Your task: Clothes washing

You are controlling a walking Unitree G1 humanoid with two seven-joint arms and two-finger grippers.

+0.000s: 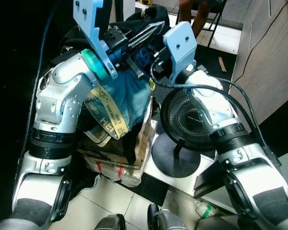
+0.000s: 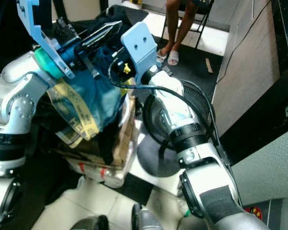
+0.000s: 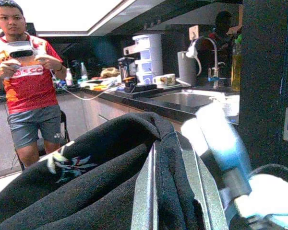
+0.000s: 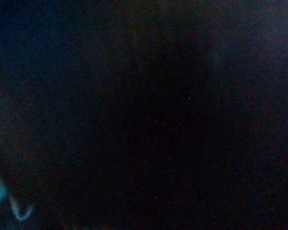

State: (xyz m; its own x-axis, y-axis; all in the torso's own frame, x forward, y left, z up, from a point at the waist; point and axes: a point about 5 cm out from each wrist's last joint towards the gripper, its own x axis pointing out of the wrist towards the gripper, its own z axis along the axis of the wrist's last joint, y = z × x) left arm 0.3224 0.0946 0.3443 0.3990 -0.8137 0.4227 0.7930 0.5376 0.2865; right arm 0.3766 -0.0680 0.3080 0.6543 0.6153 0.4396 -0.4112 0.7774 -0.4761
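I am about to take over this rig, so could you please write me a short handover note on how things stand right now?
Left pincer: shut on the black garment, held up at chest height.
Right pincer: beside the held clothes, wrist view dark; state unclear.
The teal garment hangs between both arms over the cardboard box, beside the black fan.
Done: clothes gathered.
Left: carry them to the washer and load. A person stands ahead.

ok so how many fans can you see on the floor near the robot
1. A black fan stands on a round base on the floor, beside the cardboard box and under the right arm. Others may be hidden.
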